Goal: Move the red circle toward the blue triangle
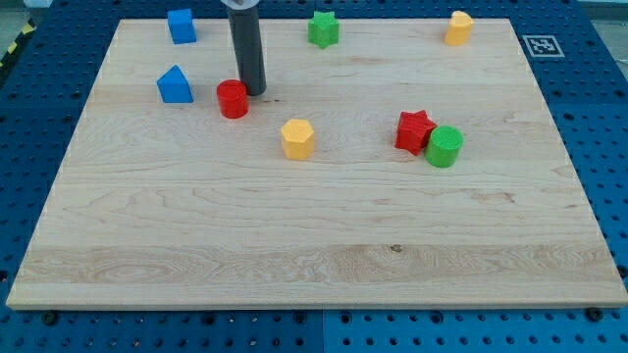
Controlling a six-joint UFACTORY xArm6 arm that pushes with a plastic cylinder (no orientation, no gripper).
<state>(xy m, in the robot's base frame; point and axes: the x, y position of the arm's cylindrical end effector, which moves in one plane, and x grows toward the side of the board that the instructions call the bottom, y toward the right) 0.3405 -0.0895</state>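
The red circle lies in the upper left part of the wooden board. The blue triangle, a house-like block, lies just to its left with a small gap between them. My tip stands right beside the red circle, at its upper right edge, touching it or nearly so. The dark rod rises from there to the view's top.
A blue cube sits at the top left, a green star at the top middle, a yellow block at the top right. A yellow hexagon lies mid-board. A red star touches a green circle.
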